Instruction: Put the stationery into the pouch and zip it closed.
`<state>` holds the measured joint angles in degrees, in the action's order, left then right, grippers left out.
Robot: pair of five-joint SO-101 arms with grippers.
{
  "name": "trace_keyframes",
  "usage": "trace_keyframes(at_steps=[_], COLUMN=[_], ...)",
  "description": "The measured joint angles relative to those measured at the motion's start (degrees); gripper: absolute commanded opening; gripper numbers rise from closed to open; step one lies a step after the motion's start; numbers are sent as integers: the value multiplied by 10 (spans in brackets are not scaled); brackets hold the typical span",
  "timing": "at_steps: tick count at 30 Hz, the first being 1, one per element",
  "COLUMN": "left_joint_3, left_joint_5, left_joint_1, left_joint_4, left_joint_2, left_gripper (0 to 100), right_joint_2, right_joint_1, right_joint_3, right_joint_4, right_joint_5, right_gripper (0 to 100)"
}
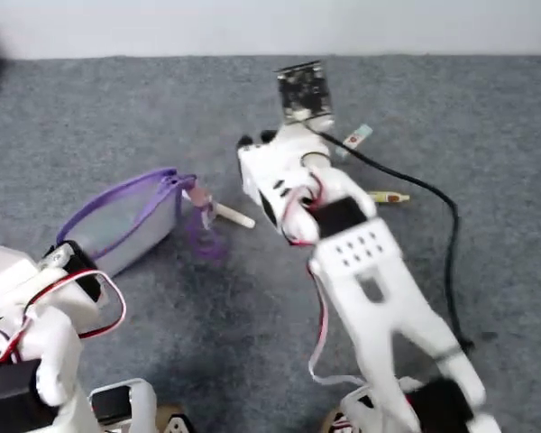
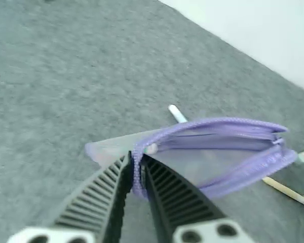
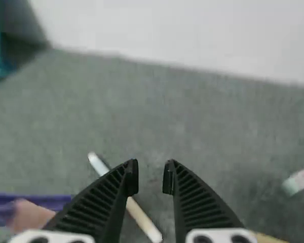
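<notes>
Left tool [image 2: 137, 178] pinching pouch [image 2: 218, 157] rim, lower centre of its wrist view: grip firmly, mouth open. Right tool [image 3: 149, 177] narrowly parted over white pen [image 3: 139, 215]; straddle shaft squarely before closing.

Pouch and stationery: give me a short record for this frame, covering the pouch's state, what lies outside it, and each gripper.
pouch: purple, held up above the grey table, zip open
left gripper: fingers shut on the pouch's zip edge
right gripper: fingers slightly apart, empty, close by the white pen
white pen: on the table at the pouch's mouth, outside
pencil: on the table, outside
eraser-like piece: on the table, outside
</notes>
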<state>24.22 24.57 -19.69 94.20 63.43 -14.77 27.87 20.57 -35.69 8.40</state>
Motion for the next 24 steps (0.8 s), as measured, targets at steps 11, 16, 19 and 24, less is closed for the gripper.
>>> trace_keyframes(at_steps=[11, 16, 19, 24], left_joint_3=[-3, -3, -3, -3], left_joint_5=[-11, -11, -11, -11], left_joint_1=[-18, -20, -20, -20], left_joint_4=[11, 11, 11, 11], left_joint_2=[0, 0, 0, 0], left_gripper=[14, 14, 14, 14], right_joint_2=[396, 541, 606, 687], right_joint_1=[10, 36, 48, 70], right_joint_3=[-360, -527, -607, -709], right_joint_4=[-186, -290, -338, -387], right_joint_5=[0, 0, -11, -26], right_gripper=[84, 84, 84, 84])
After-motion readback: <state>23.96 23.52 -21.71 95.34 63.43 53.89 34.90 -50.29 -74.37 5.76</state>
